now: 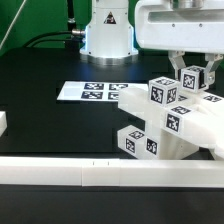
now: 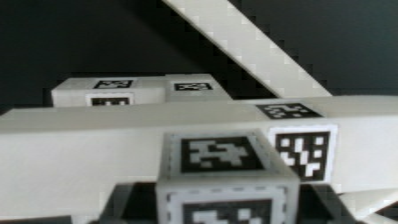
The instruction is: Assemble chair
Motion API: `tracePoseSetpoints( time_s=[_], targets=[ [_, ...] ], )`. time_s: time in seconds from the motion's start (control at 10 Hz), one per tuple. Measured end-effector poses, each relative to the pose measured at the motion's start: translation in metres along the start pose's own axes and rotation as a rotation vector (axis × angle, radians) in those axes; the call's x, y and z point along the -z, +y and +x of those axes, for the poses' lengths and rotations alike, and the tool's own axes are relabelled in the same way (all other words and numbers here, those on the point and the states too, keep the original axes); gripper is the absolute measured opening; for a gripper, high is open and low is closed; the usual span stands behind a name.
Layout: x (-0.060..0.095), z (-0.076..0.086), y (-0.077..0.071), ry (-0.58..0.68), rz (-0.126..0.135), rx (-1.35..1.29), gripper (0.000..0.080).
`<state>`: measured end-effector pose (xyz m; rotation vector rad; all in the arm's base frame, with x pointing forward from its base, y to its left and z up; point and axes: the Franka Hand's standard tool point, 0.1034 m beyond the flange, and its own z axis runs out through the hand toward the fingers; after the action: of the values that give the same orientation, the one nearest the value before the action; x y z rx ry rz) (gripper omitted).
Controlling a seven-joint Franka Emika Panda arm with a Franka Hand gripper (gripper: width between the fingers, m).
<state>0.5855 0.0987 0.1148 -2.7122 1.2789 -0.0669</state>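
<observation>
At the exterior view's right, the jaws pinch a small cube (image 1: 191, 78) on the chair (image 1: 165, 125); open them and let it go.

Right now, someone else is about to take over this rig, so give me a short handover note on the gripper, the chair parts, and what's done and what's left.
Gripper: down over the top of the chair pieces, fingers either side of a small tagged cube; it looks shut on the cube, though contact is not clearly visible.
Chair parts: clustered on the exterior view's right of the black table, just behind the long white rail.
Marker board: flat on the table, apart from the cluster.
Done: several pieces appear joined into one stack.
Left: whether the cube is seated cannot be told; the chair does not look finished.
</observation>
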Motion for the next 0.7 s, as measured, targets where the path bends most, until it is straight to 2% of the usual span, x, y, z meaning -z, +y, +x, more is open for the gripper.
tracePoseSetpoints(
  time_s=[0.1,0.2,0.3,0.4,0.6,0.7],
  targets=[
    [-0.0002,-0.0005,0.0002,-0.001,-0.003,0.038,0.0459],
    [0.0011,-0.003,-0.0019,-0.011,-0.024,0.117,0.0459],
    [0.0019,-0.0015,-0.0037,-0.003,-0.015,0.195,0.0603],
    [0.0011,-0.0013,-0.0029,-0.004,-0.016,0.269,0.0635],
    [0.0009,-0.0018,-0.0029,-0.003,-0.021,0.438,0.0647],
    [0.0006,-0.0041,-0.0029,0.0,-0.036,0.553,0.0649]
  ],
)
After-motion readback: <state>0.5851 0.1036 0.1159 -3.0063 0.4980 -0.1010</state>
